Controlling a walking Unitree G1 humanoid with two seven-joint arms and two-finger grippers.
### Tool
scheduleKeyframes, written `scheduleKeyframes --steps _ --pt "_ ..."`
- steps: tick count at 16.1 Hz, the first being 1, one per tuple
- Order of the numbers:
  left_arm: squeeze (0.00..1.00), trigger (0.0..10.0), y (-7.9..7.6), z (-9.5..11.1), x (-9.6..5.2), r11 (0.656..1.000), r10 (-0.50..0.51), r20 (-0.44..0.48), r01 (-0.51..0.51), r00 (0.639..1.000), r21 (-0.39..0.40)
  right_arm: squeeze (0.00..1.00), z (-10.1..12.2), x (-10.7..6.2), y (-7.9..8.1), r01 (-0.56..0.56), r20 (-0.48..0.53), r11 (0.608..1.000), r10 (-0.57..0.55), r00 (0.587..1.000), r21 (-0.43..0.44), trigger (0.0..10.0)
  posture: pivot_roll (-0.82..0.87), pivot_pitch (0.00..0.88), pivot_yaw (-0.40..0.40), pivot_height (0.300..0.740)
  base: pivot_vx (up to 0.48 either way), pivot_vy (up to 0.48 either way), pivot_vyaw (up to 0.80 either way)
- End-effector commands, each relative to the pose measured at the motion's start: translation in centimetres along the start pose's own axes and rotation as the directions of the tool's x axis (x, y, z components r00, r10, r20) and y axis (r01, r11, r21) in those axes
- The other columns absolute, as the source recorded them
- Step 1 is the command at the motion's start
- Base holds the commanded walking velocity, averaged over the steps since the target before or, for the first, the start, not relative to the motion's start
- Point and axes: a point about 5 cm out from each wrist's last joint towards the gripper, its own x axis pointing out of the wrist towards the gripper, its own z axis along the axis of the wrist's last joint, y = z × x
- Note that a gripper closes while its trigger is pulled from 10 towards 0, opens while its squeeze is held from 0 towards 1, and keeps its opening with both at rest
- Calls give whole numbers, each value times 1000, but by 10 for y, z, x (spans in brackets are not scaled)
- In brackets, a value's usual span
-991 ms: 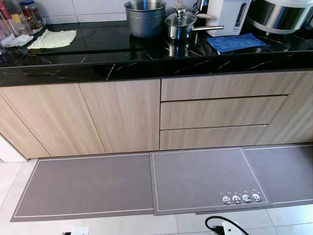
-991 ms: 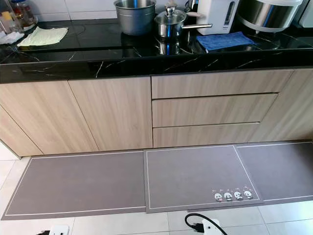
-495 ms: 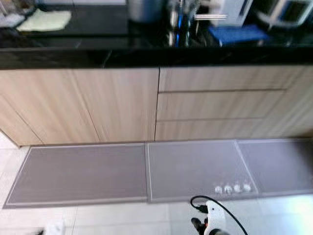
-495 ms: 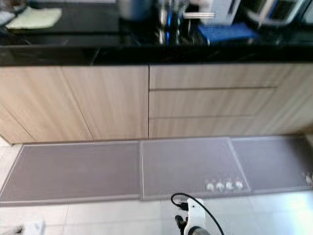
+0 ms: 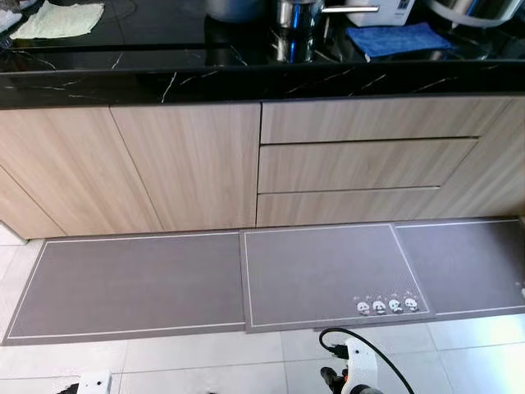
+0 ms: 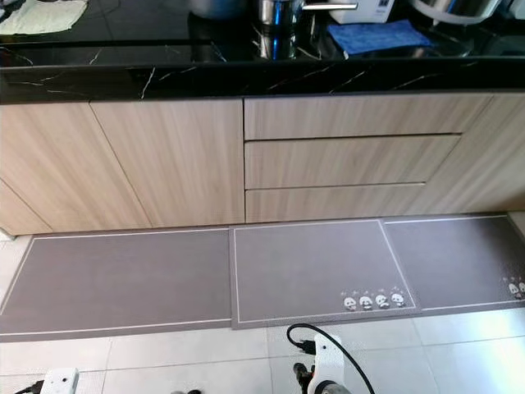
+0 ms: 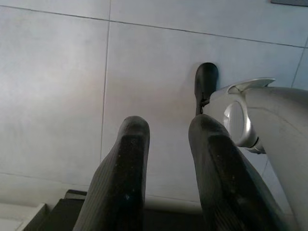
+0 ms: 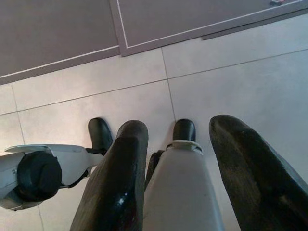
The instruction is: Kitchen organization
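Your head views face light wood cabinets [image 5: 189, 164] under a black marble counter [image 5: 164, 78] bearing a folded blue cloth [image 5: 385, 38], while wrist views show left gripper [image 7: 166, 139] and right gripper [image 8: 185, 139] parted above pale floor tiles [image 7: 53, 86].

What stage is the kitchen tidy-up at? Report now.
Nothing looks done yet. The blue cloth, the pale cloth and the pot sit on the black counter, and the drawers are shut. Nothing is in hand: left claw and right claw hang open over the floor. All sorting remains.
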Motion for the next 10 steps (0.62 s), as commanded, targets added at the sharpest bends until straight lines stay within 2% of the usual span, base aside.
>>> scheduleKeyframes --steps 1,4,7,10 --pt "0 10000 4 -7 -1 1000 13 -25 -14 1000 -23 0 -6 -1 -3 6 -19 1000 -6 1000 10 10000 42 149 -32 740 0 0 0" --pt "0 10000 3 -8 -1 1000 14 -27 -15 1000 -28 0 -6 -2 -4 9 -21 1000 -9 1000 15 10000 36 148 -34 740 0 0 0" --pt "0 10000 3 -8 -1 1000 17 -29 -18 999 -21 0 -5 0 3 -2 -16 1000 2 1000 17 10000 31 144 -39 740 0 0 0" --pt "0 10000 2 -8 -1 1000 13 -28 -13 1000 -18 0 -6 0 3 -3 -24 1000 3 1000 6 10000 30 143 -46 740 0 0 0"
